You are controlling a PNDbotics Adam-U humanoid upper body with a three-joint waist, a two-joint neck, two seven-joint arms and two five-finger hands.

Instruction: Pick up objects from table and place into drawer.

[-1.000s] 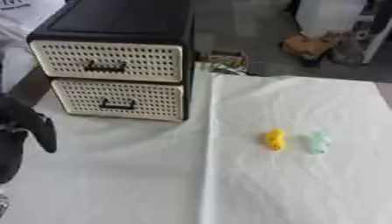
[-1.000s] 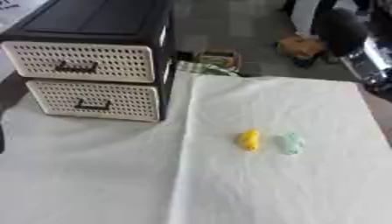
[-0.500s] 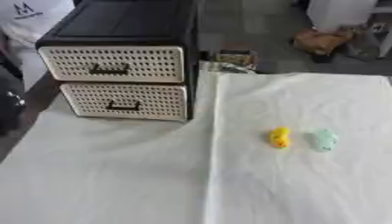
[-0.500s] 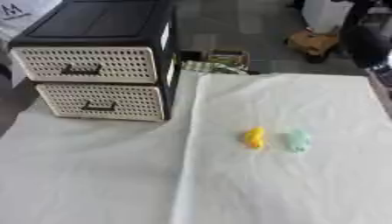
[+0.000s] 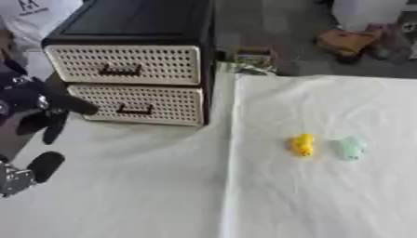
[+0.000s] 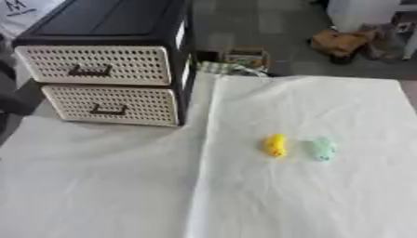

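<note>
The left hand (image 5: 36,109), seemingly half-curled and empty, hung beside the shut lower drawer (image 5: 138,105), likely to open it, while the yellow toy (image 5: 303,144) and green toy (image 5: 351,147) lay well apart.

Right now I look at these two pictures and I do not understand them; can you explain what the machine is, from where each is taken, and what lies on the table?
Both pictures come from one stereo camera in a humanoid robot's head, looking down: its left eye and right eye, so they nearly match. A person drives the robot. The black shape at the left edge is its left robot hand, holding nothing; I cannot tell how its fingers stand. The right robot hand is not visible. On the white tablecloth lie a small yellow object and a pale green object, side by side, apart. At the back left stands a black drawer unit with two drawers, both closed.
</note>
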